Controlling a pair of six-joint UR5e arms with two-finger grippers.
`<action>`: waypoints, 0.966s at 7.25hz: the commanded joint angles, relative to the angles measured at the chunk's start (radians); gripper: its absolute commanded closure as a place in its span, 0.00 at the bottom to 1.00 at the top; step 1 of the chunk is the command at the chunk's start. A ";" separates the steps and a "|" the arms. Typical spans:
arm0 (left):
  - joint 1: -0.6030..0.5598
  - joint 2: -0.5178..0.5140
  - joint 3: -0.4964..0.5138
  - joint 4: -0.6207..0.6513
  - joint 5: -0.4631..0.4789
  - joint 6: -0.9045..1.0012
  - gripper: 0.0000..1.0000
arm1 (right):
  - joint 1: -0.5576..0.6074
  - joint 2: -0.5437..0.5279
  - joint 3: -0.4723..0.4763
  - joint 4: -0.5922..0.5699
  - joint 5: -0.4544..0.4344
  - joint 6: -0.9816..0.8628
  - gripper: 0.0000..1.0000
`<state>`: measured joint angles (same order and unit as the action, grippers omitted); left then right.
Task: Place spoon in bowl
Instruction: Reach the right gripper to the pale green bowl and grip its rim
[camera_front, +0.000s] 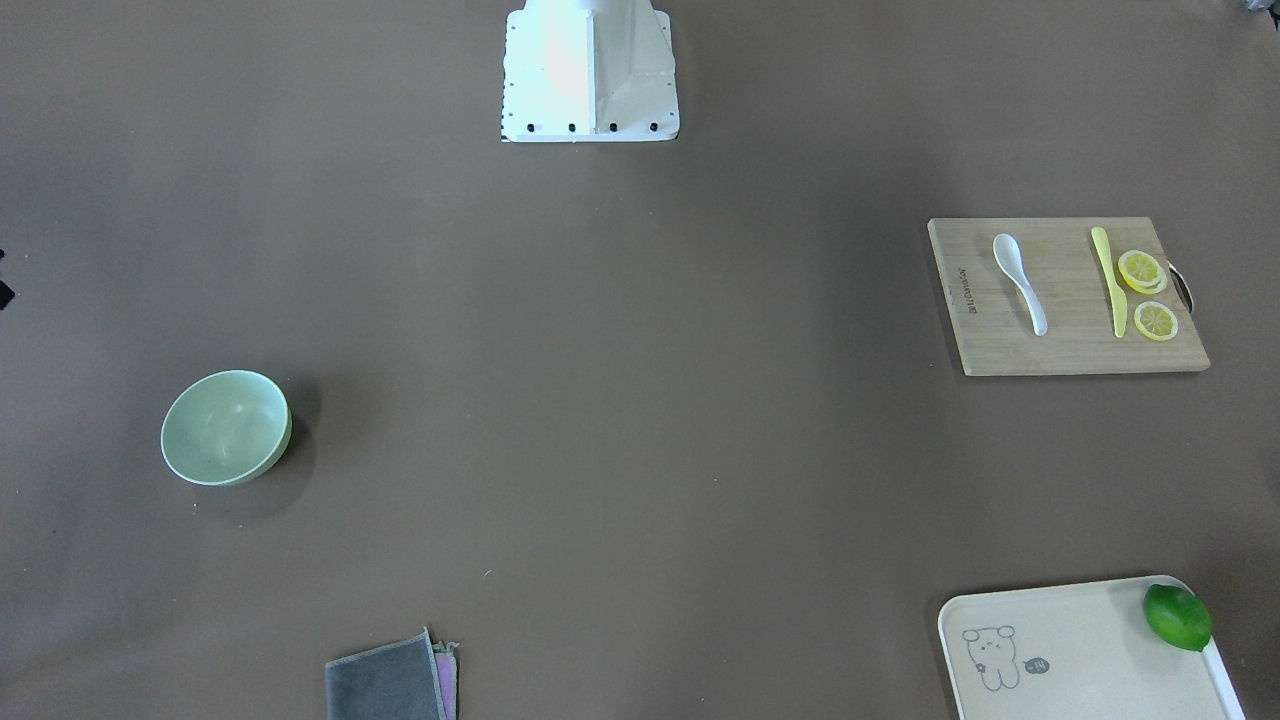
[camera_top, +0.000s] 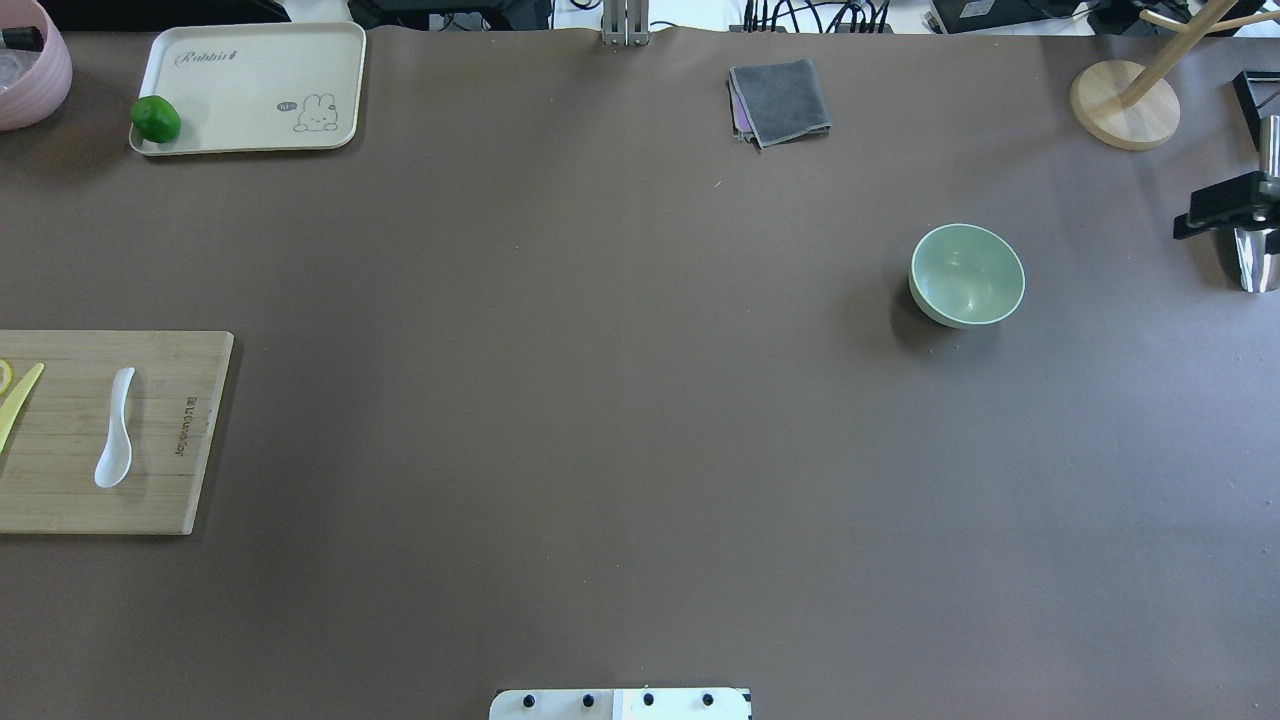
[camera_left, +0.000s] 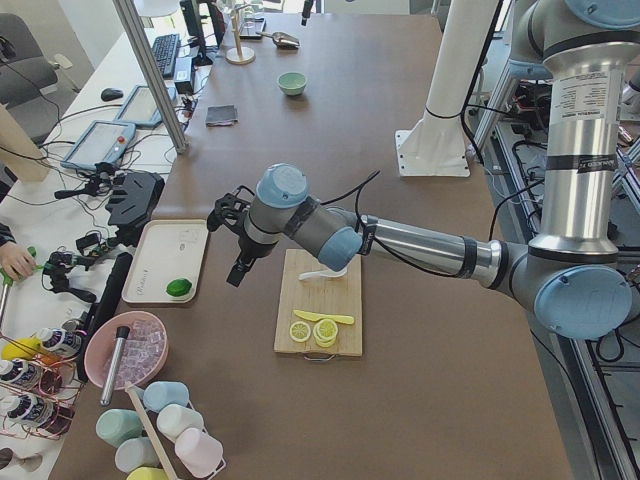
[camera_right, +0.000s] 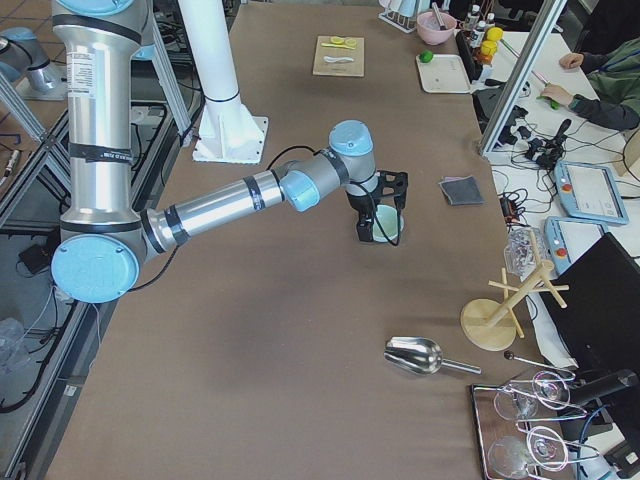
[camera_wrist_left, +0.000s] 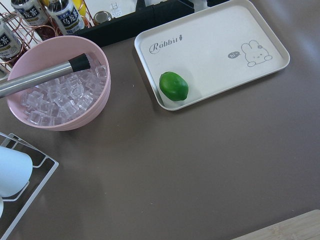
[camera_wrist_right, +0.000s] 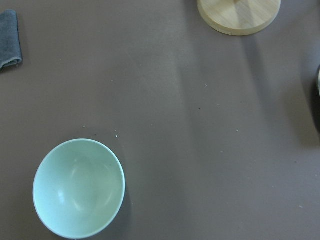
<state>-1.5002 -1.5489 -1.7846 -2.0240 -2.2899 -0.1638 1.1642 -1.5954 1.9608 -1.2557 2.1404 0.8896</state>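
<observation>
The white spoon (camera_front: 1020, 282) lies on a wooden cutting board (camera_front: 1065, 350), scoop toward the robot; it also shows in the overhead view (camera_top: 115, 430). The mint-green bowl (camera_front: 225, 428) stands empty on the far other side of the table (camera_top: 967, 275), and in the right wrist view (camera_wrist_right: 79, 187). My left gripper (camera_left: 240, 272) hangs above the table between the board and the cream tray. My right gripper (camera_right: 372, 232) hangs by the bowl. Both show only in the side views, and they are open.
A yellow knife (camera_front: 1110, 280) and lemon slices (camera_front: 1140, 270) share the board. A cream tray (camera_front: 1080, 650) holds a lime (camera_front: 1177, 617). A pink ice bowl (camera_wrist_left: 57, 85), a grey cloth (camera_front: 390, 685), a wooden stand (camera_top: 1125, 105) and a metal scoop (camera_right: 415, 355) are around.
</observation>
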 joint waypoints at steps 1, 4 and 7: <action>0.002 0.004 0.001 -0.004 0.000 -0.002 0.02 | -0.208 0.061 -0.156 0.240 -0.200 0.246 0.02; 0.002 0.006 0.002 -0.004 0.000 -0.003 0.02 | -0.264 0.120 -0.318 0.420 -0.257 0.302 0.04; 0.002 0.003 0.008 -0.004 0.000 -0.003 0.02 | -0.126 0.127 -0.139 0.154 -0.070 0.115 0.01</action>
<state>-1.4987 -1.5455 -1.7780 -2.0276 -2.2902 -0.1665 0.9655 -1.4708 1.7338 -0.9666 1.9845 1.1292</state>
